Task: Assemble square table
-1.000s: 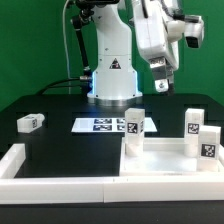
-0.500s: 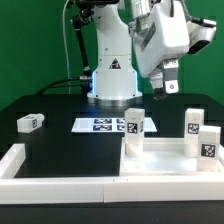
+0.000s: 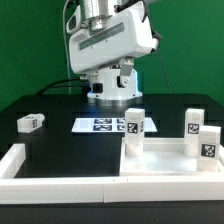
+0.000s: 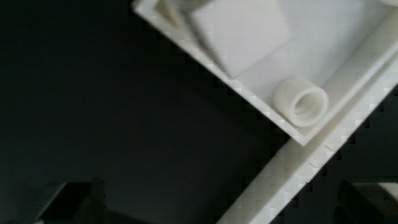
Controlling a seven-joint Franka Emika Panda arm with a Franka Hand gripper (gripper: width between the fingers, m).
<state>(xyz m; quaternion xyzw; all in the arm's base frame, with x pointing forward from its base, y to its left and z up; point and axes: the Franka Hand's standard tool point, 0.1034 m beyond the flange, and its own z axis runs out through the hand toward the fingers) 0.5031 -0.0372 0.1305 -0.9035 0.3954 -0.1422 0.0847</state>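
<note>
The white square tabletop (image 3: 158,157) lies at the front on the exterior view's right. Three white tagged legs stand upright on it: one at its far-left corner (image 3: 133,127) and two at the right (image 3: 192,123) (image 3: 208,141). A further leg (image 3: 30,122) lies loose on the black table at the left. My gripper (image 3: 128,87) hangs high above the table's middle, over the back of the marker board (image 3: 103,124), open and empty. The wrist view shows a tabletop corner (image 4: 231,40) with its round hole (image 4: 306,101). The gripper (image 4: 217,207) has dark fingertips (image 4: 71,203) far apart.
Long low white wall bars (image 3: 55,184) run along the front and the left (image 3: 12,160); one crosses the wrist view (image 4: 302,175). The robot's base (image 3: 112,80) stands behind the marker board.
The arm has swung from the upper right to the exterior view's left and now hangs over the table's middle. The legs and tabletop have not moved.
</note>
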